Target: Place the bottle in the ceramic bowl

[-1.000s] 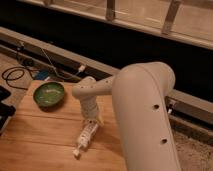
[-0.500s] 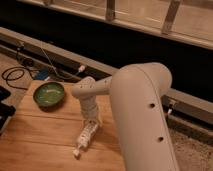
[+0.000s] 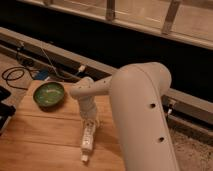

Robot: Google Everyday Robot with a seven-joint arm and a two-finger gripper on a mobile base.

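Note:
The bottle is slim and clear with a whitish label. It lies on the wooden table, its small white cap pointing toward the front edge. My gripper comes straight down onto the bottle's far end and is shut on it; the fingers are mostly hidden behind the wrist. The ceramic bowl, glossy dark green with a lighter inside, stands to the upper left of the bottle, about a bottle's length away, with nothing in it.
My large white arm fills the right side of the view and hides the table's right part. Black cables lie on the floor beyond the table's back left edge. A dark object sits at the left edge.
The gripper has closed on the far end of the bottle. The bottle has turned, its cap end swinging to the right; the bowl lies where it was, and the arm has hardly moved.

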